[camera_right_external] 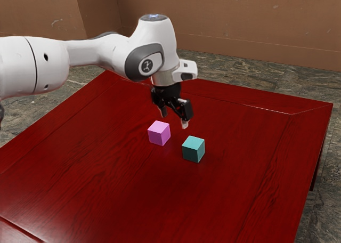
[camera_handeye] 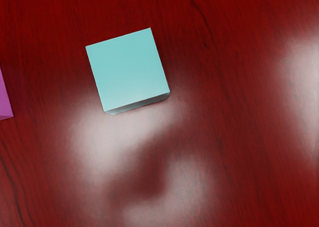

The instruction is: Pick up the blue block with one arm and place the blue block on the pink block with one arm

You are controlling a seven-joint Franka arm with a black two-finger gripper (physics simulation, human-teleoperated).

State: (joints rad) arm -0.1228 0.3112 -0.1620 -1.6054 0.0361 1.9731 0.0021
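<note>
Arm [camera_right_external: 80,54]: a smooth white shell is being extended from the exterior view's left.
Pink block [camera_right_external: 159,132]: a matte cube is being borne by the glossy, wood-grained red table [camera_right_external: 96,189].
Gripper [camera_right_external: 174,116]: black fingers are being held apart, ungrasping, above both blocks.
Blue block [camera_right_external: 193,148]: a teal cube is being borne by the table, near the pink block, untouched.

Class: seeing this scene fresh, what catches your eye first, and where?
A big white robot arm reaches in from the exterior view's left, its black two-finger gripper open above a glossy dark red wooden table. Below it sit a small pink cube and a blue-green cube, close but apart.
</note>
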